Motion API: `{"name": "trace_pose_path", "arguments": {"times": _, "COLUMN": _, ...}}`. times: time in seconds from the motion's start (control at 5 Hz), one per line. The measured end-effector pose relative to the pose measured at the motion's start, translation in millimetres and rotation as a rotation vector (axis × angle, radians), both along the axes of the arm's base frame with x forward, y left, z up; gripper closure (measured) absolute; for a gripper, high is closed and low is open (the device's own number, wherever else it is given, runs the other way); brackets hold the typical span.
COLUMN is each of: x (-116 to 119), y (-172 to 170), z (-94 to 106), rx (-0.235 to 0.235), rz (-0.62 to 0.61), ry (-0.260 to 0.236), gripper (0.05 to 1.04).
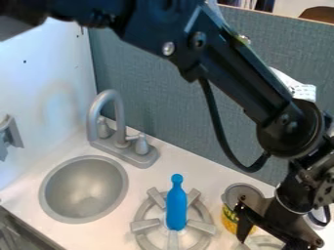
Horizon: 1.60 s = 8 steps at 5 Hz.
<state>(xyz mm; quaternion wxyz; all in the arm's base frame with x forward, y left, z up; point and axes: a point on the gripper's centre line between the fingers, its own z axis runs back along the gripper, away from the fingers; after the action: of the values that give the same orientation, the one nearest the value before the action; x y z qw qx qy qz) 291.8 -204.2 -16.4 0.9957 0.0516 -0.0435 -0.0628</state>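
The black gripper (273,238) hangs low at the right, over the counter near the bottom edge, with its fingers spread open. Just left of it and partly behind one finger stands a metal can (231,215) with a yellow label. A blue bottle-shaped object (176,207) is further left, over the grey stove burner (145,225), and the gripper is apart from it. I cannot tell whether the can touches the finger.
A round grey sink (85,190) lies at the left, with a grey faucet (117,141) behind it. Part of a second burner shows under the gripper. A grey-blue panel (156,93) stands along the back, and a white wall (49,93) rises at the left.
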Motion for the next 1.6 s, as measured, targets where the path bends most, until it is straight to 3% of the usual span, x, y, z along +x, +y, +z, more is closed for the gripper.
{"name": "trace_pose_path", "arguments": {"times": 0.2, "x": -6.5, "y": 3.6, "z": -15.0, "rx": 0.022, "rz": -0.004, "ry": 0.035, "gripper": 0.083}}
{"name": "trace_pose_path", "arguments": {"times": 0.6, "x": -3.1, "y": -9.7, "z": -21.6, "rx": -0.109, "rz": -0.007, "ry": 0.008, "gripper": 0.083}}
{"name": "trace_pose_path", "arguments": {"times": 0.8, "x": 4.5, "y": -8.5, "z": -31.0, "rx": -0.107, "rz": -0.004, "ry": 0.027, "gripper": 0.083}}
{"name": "trace_pose_path", "arguments": {"times": 1.0, "x": 12.4, "y": -13.9, "z": -45.7, "rx": -0.065, "rz": -0.015, "ry": 0.074, "gripper": 0.083}}
{"name": "trace_pose_path", "arguments": {"times": 1.2, "x": 18.4, "y": -14.5, "z": -51.0, "rx": -0.034, "rz": -0.002, "ry": 0.077, "gripper": 0.083}}
{"name": "trace_pose_path", "arguments": {"times": 1.6, "x": 13.5, "y": -18.8, "z": -61.6, "rx": -0.02, "rz": 0.009, "ry": 0.082, "gripper": 0.083}}
